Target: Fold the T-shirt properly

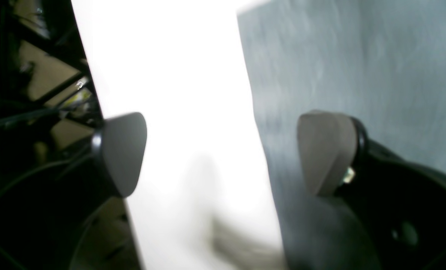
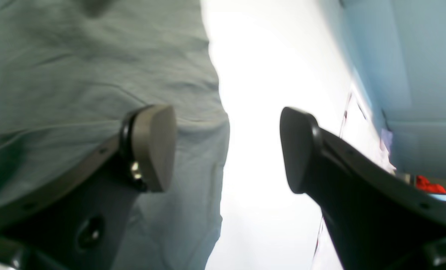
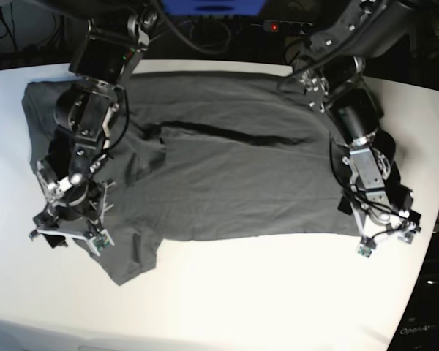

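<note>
A dark grey T-shirt lies spread flat across the white worktop. The left gripper is spread wide at the shirt's edge, holding nothing. The right gripper also stands open and empty at the opposite edge. No writing on the shirt is readable.

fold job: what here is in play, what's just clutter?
In play:
- T-shirt, spread on the table
- left gripper, open, over the shirt's edge
- right gripper, open, over the shirt's edge

Clutter:
- power strip behind the table
- red item, too blurred to name
- white table only carries the shirt
</note>
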`<state>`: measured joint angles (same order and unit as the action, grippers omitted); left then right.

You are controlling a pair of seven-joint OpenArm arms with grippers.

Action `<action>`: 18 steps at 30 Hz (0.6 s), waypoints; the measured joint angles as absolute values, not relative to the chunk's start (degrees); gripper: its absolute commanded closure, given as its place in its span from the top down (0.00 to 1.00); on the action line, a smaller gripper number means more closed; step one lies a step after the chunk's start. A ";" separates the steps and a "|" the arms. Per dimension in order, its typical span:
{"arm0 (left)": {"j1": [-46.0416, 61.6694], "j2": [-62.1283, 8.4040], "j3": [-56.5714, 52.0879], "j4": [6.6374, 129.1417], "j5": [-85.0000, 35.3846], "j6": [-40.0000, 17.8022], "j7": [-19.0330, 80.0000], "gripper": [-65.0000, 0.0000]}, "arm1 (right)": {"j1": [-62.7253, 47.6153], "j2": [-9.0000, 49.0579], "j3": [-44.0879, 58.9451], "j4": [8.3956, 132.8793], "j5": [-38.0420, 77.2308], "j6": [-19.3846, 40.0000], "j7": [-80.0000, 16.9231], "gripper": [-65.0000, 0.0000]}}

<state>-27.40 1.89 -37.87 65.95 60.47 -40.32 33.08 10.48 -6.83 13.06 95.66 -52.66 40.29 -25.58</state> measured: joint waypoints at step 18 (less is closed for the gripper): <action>-43.07 -13.32 -37.32 34.39 25.67 -39.66 49.23 0.96 | 9.04 -4.93 13.06 90.35 -52.51 40.60 -27.27 0.65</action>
